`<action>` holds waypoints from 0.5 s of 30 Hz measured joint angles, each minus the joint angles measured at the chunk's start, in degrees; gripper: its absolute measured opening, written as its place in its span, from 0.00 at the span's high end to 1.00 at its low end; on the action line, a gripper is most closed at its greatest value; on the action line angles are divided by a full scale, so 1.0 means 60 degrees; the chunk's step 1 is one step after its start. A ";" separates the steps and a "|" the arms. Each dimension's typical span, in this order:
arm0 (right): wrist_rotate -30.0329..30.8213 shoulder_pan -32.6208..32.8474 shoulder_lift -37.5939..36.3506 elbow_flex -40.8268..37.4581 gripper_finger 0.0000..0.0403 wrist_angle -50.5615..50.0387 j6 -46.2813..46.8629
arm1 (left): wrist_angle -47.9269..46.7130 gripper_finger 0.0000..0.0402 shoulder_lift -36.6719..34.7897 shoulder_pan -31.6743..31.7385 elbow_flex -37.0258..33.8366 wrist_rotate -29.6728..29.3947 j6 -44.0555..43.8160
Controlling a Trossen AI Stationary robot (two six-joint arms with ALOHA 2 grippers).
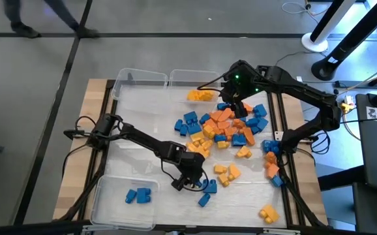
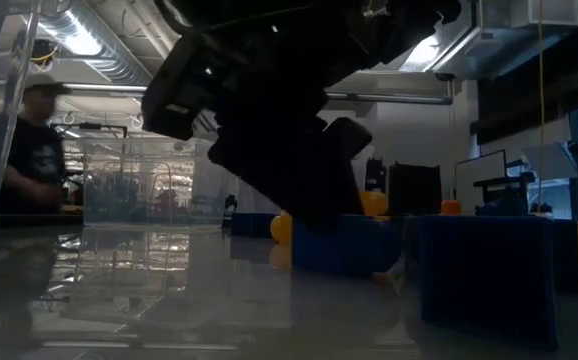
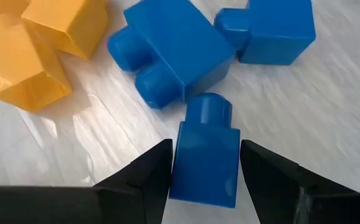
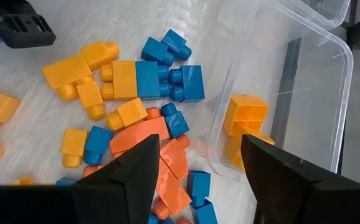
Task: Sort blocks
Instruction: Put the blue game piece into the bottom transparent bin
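my left jaws point(image 3: 205, 177) stand apart on either side of a single-stud blue block point(image 3: 206, 152) lying on the surface point(image 1: 143, 124), near the 6 o'clock edge, just off two more blue blocks point(image 3: 170, 53). to do this well i judge i should close squarely on its flat sides, lift straight up without nudging the neighbours, then carry it to the bin at 7 o'clock point(image 1: 104, 202) — two blue ones already lie there. my right jaws point(image 4: 195, 165) hang apart and empty over the main pile of blocks point(image 1: 231, 127) by the 12 o'clock bin point(image 4: 304, 81) holding yellow. no writing or brand is readable anywhere.
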 joint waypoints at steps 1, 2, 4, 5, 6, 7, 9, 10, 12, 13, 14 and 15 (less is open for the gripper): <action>0.0000 0.0000 0.0000 0.0002 0.44 -0.0001 0.0000 | -0.0004 0.56 0.0001 0.0000 -0.0016 0.0000 0.0032; 0.0002 0.0000 0.0000 -0.0002 0.44 -0.0002 0.0000 | -0.0020 0.56 0.0042 0.0000 -0.0034 0.0004 0.0056; 0.0001 0.0000 0.0000 -0.0002 0.44 -0.0001 0.0000 | -0.0059 0.56 0.0116 0.0000 -0.0044 0.0003 0.0061; 0.0001 0.0000 0.0000 -0.0002 0.44 -0.0004 0.0000 | -0.0063 0.56 0.0198 0.0000 -0.0047 0.0004 0.0061; 0.0004 0.0000 0.0000 -0.0002 0.44 -0.0007 0.0000 | 0.0005 0.56 0.0254 -0.0004 -0.0047 0.0004 0.0061; 0.0004 0.0000 0.0000 -0.0002 0.44 -0.0011 0.0000 | -0.0022 0.56 0.0273 -0.0004 -0.0047 0.0004 0.0061; 0.0004 0.0000 0.0000 -0.0002 0.44 -0.0028 0.0000 | 0.0006 0.57 0.0322 0.0000 -0.0045 0.0004 0.0061; 0.0004 0.0000 0.0000 -0.0002 0.44 -0.0044 0.0002 | 0.0067 0.59 0.0339 0.0000 -0.0038 0.0000 0.0061; 0.0001 0.0000 0.0000 -0.0002 0.44 -0.0096 0.0000 | 0.0089 0.63 0.0357 0.0000 -0.0036 0.0000 0.0058; 0.0007 0.0000 0.0000 -0.0002 0.44 -0.0088 0.0000 | 0.0121 0.66 0.0357 0.0000 -0.0036 -0.0006 0.0061; 0.0004 0.0000 0.0000 -0.0002 0.44 -0.0101 0.0000 | 0.0174 0.69 0.0357 0.0000 -0.0036 -0.0036 0.0061; 0.0003 0.0000 0.0000 -0.0002 0.44 -0.0115 0.0000 | 0.0185 0.71 0.0357 0.0000 -0.0036 -0.0090 0.0044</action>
